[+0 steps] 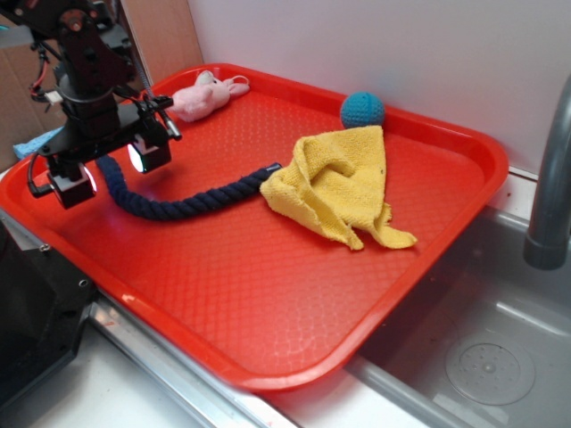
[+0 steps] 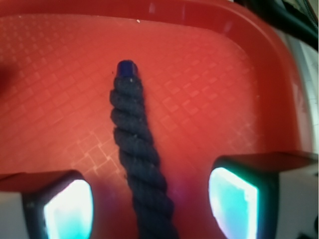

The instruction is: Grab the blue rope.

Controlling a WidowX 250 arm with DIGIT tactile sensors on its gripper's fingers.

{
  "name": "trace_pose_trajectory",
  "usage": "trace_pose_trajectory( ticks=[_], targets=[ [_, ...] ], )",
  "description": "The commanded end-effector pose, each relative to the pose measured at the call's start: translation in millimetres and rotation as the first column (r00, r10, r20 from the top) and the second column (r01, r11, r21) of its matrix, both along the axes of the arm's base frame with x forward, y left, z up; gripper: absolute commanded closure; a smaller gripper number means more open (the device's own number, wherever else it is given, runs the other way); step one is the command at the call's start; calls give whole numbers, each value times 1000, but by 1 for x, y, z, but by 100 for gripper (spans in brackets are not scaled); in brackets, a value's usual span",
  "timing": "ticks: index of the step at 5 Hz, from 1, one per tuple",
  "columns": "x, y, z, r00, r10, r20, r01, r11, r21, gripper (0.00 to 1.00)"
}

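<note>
Red tray (image 1: 294,312): largest item, set over the edge of a steel sink (image 1: 482,357). The exterior view shows it whole with all its contents; the wrist view shows only one rounded corner of the tray floor and rim, the rope's end and the two fingers.

Contents of tray, largest first:
- Yellow cloth (image 1: 339,183), crumpled, toward the tray's far right edge; exterior view only.
- Blue rope (image 1: 178,207), dark twisted cord, lying in a curve on the tray floor from beside the cloth's near-left corner to the tray's left edge. One end, with a small tag, lies just beside the cloth. The other end, rounded, shows only in the wrist view (image 2: 134,144), where it points toward the tray corner.
- Pink soft toy (image 1: 207,96), at the far left corner against the rim; exterior view only.
- Teal ball (image 1: 362,110), at the far edge, just behind the cloth's peak; exterior view only.

Gripper (image 1: 107,168): at the tray's left edge, fingers (image 2: 234,201) spread apart, one on each side of the rope, not touching it in the wrist view. Whether the finger pads rest on the tray floor cannot be told.

Cut off: a grey tap (image 1: 553,178) at the right edge of the exterior view; the rope's lower run leaves the wrist view at the bottom.
</note>
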State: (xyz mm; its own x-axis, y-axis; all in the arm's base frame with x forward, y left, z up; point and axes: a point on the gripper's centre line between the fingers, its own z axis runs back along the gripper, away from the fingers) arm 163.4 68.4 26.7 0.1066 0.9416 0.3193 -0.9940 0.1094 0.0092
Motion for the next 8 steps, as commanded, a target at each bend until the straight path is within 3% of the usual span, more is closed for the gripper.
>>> trace_pose_trajectory(
  ticks=[1, 3, 4, 5, 6, 7, 8],
  targets=[
    [-3, 2, -9, 999, 33, 33, -33, 999, -5, 100],
    [-3, 3, -13, 999, 33, 17, -32, 999, -40, 100],
    [4, -8, 9, 994, -111, -26, 110, 993, -46, 100],
    [21, -24, 48, 934, -353, -55, 350, 935, -54, 100],
    [32, -49, 78, 812, -573, -110, 564, 819, -100, 100],
    [33, -80, 112, 645, -757, -106, 749, 654, -106, 100],
    [26, -92, 139, 437, -899, -29, 889, 436, -141, 100]
  ],
)
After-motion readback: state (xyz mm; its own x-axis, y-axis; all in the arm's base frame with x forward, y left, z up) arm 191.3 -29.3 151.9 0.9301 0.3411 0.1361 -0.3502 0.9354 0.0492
